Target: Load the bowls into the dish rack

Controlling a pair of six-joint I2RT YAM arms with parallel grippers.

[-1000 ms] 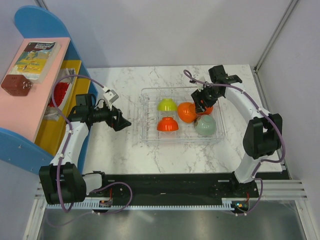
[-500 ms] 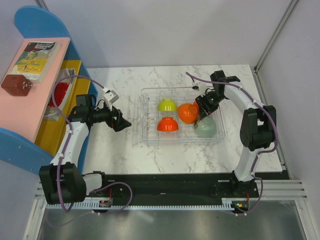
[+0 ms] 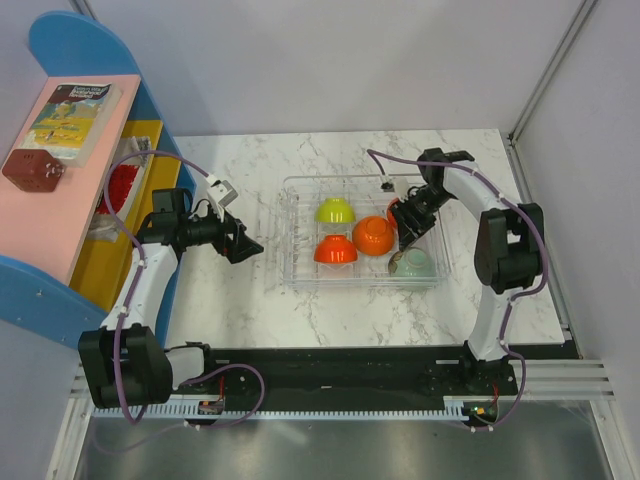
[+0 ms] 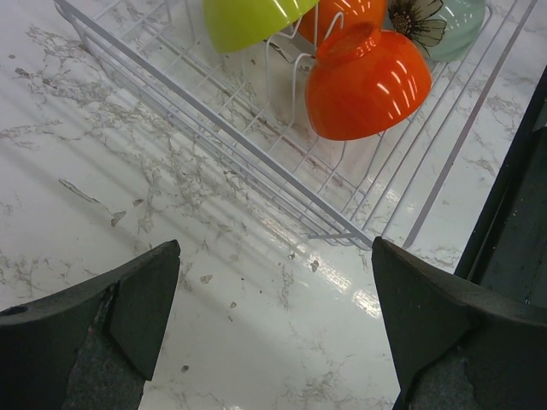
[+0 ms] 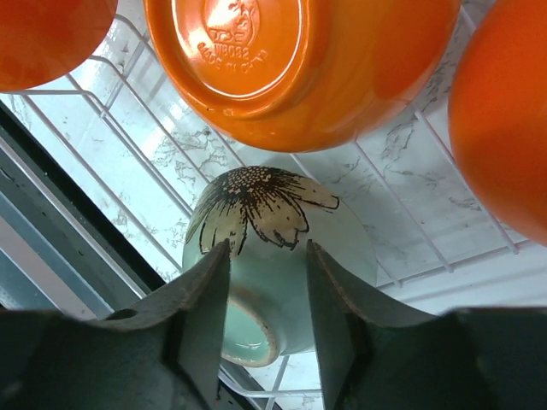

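While the right gripper point(image 5: 267, 248) is partly open and empty over the mint bowl point(image 5: 278, 213), tipped on its side in the rack's point(image 3: 290, 232) near-right corner, the last placement looks almost done, so next: lift clear; left gripper point(image 4: 273, 316) spread, empty, beside rack; racked: one lime bowl point(image 3: 333, 210), three orange bowls point(image 3: 372, 234), one mint.

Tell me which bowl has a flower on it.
The pale mint green bowl, in the near right corner of the dish rack. A dark flower is printed on it; the lime green bowl and the orange bowls show none.
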